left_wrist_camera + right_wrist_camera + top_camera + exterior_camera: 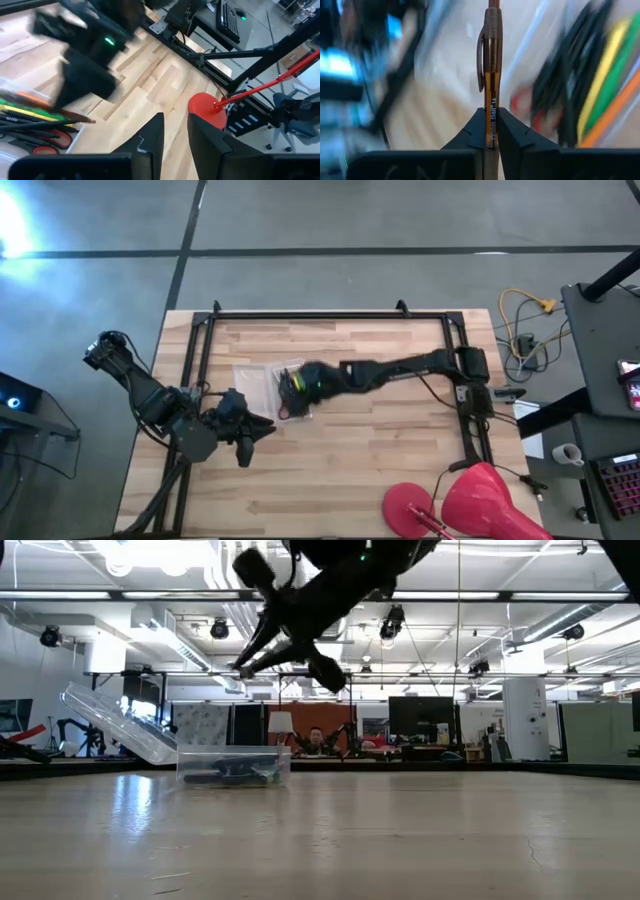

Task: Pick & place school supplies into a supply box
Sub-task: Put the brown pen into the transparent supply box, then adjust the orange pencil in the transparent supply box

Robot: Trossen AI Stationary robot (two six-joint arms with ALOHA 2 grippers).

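Two dark arms over a pale wooden bench [350,470], seen from above. Right gripper [300,380] stretched in from the right edge to above the clear plastic box [262,387], left of the bench's middle. Left gripper [262,432] just beside the box, toward the near left corner, pointing across the bench. Big red round thing [478,498] with a flat red disc at the near right corner, well apart from the box.

From bench height: box [233,766] flat on the boards, see-through walls, hinged lid [118,722] tilted open away from it, dark and yellow sticks inside. Right gripper [300,652] hanging above the box, not touching it.

Past the left wrist: own two dark fingers [150,140] slightly parted, nothing between them. Yellow, green and black pens [30,112] plus red scissor handles [47,142] lying in the box, beside the blurred other arm.

Past the right wrist: fingers [470,132] clamped on a thin brown translucent pen [491,75] with a clip, standing straight out from the tips. Blurred yellow, green, orange and black pens [600,85] just beside it.
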